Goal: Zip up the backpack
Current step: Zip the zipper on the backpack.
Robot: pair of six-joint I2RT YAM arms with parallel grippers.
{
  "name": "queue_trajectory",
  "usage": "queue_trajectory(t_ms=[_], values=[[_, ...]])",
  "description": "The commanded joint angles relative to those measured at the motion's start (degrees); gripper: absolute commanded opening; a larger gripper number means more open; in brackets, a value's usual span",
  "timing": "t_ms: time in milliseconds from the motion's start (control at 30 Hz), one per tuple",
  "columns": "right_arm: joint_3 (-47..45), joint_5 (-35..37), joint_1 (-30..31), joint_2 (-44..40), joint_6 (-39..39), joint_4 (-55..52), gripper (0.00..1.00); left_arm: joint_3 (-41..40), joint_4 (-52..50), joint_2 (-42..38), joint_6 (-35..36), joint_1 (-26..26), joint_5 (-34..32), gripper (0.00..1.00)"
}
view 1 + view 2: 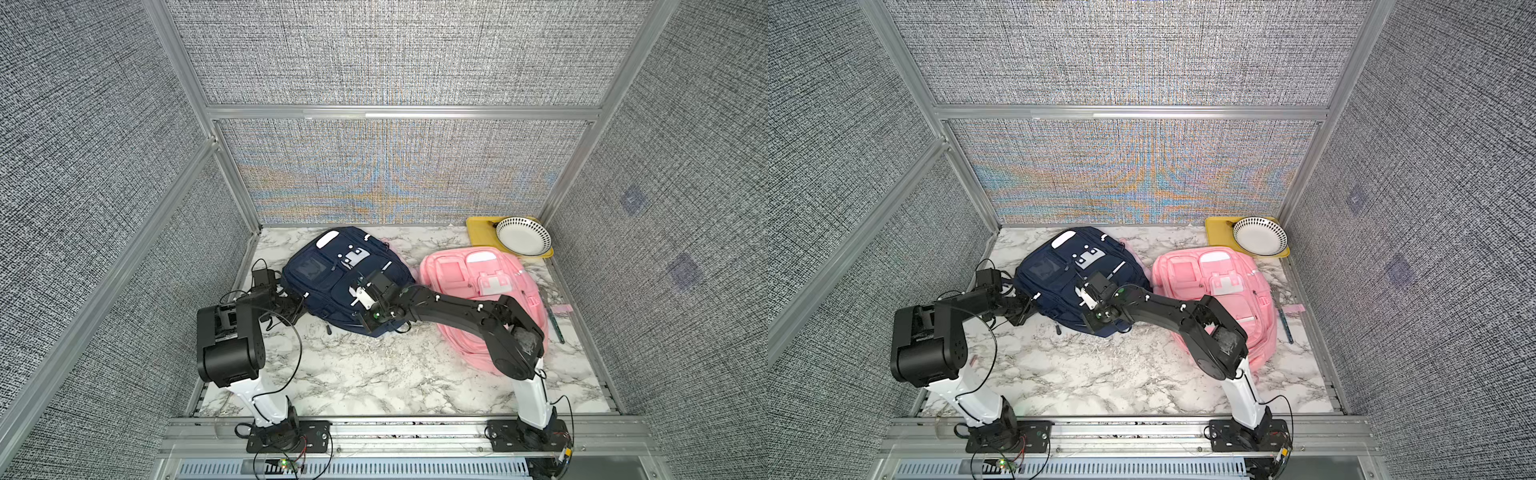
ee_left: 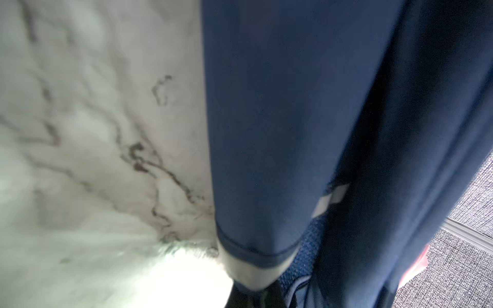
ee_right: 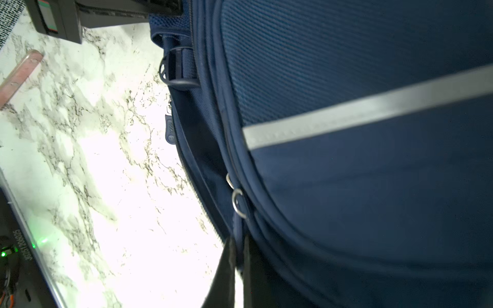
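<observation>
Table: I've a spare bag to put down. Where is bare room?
Free: the table front, bordered by the navy backpack, the pink backpack, the left arm and right arm. Crowded: back right corner, where the bowl sits on the yellow tray.

Left arm: reaching forward, left end effector (image 1: 300, 306) pinching shut. Right arm: stretching leftward, right end effector (image 3: 239, 248) pinching shut.

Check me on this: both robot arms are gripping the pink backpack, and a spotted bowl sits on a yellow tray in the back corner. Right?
Wrong backpack. The left gripper and right gripper grip the navy backpack, as both top views show. The bowl and tray are as you say.
</observation>
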Motion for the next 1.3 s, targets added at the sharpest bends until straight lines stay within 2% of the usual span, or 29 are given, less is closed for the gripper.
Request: queue_trajectory(t_ms=[0,367,700,800,867,933,1067,1267], values=[[-2.12,5.87,-1.48,-2.31,-0.98,-2.85,0.0,-0.16,-1.52,-0.54,1.25,0.87,-8.48,0.0],[-9.73,8.72,-5.81,-8.79,-3.83,0.01,0.0,0.16,-2.77,-1.69,2.03,1.46,-8.34,0.0],[-12.59,7.24,-5.9,-8.76,-5.11,5.51,0.0,-0.94,-3.29,-4.27,1.96,1.44,-6.33,0.0],[-13.66,7.3,-4.38,-8.95,-4.31,7.18,0.0,-1.98,-3.55,-6.23,1.46,0.53,-4.73,0.07],[-13.76,7.26,-3.41,-8.53,-3.88,7.71,0.0,-3.16,-3.73,-8.52,0.94,-0.76,-4.84,0.16],[-13.63,7.3,-2.58,-8.09,-3.43,8.19,0.0,-4.4,-4.48,-11.39,0.49,-2.51,-5.91,0.25],[-14.02,6.88,-1.68,-8.11,-2.17,10.09,0.0,-5.7,-8.4,-18.31,0.46,-6.51,-9.16,0.38],[-14.51,6.66,-0.47,-8.03,-1.74,11.68,0.0,-7.34,-13.55,-28.84,-0.75,-12.39,-13.76,0.45]])
